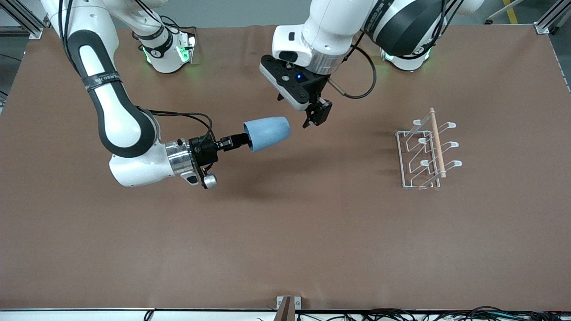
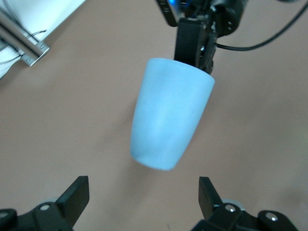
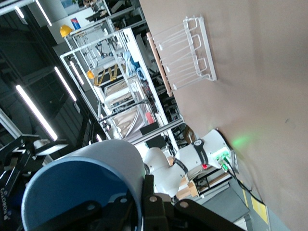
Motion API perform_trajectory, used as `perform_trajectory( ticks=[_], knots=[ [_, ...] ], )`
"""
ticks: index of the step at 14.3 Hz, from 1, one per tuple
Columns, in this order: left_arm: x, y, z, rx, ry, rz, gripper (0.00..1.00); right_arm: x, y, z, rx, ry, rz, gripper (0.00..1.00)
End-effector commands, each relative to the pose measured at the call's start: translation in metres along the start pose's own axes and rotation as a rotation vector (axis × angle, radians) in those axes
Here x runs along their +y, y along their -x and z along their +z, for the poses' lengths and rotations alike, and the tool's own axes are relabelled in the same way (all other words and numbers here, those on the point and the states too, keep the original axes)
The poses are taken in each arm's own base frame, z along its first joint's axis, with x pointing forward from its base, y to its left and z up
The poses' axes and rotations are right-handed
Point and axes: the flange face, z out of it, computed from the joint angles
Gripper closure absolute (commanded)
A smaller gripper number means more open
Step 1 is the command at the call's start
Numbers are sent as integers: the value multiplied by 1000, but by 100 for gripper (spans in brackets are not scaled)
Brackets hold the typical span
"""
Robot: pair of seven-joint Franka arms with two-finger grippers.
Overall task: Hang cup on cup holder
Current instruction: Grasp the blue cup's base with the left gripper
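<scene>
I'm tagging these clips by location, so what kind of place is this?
Probably a robotics lab or workshop: two arms work over a brown-covered table framed by aluminium rails, and the right wrist view shows metal shelving under strip lights.

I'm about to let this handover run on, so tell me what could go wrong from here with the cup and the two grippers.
The right gripper pinches only the rim of the cup, held sideways in the air; a nudge might twist it loose. The left gripper hangs open close to the cup's closed end, so a misaligned approach could knock it onto the table. The tapered cup may slip from the fingers. The cup holder stands well off toward the left arm's end, a long carry.
</scene>
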Motion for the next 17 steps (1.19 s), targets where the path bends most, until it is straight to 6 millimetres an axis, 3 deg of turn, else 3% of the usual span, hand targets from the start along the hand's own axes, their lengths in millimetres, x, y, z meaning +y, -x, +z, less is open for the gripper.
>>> perform_trajectory(
  ticks=[1,7,17],
  knots=[
    [13,-8,6,6,10,76,0,-4,0,8,-29,-31,-2,96],
    [32,-14,28,3,26,126,0,-5,3,24,-53,-21,2,96],
    [30,-12,70,-58,15,242,0,-4,8,34,-92,-19,5,96]
  ],
)
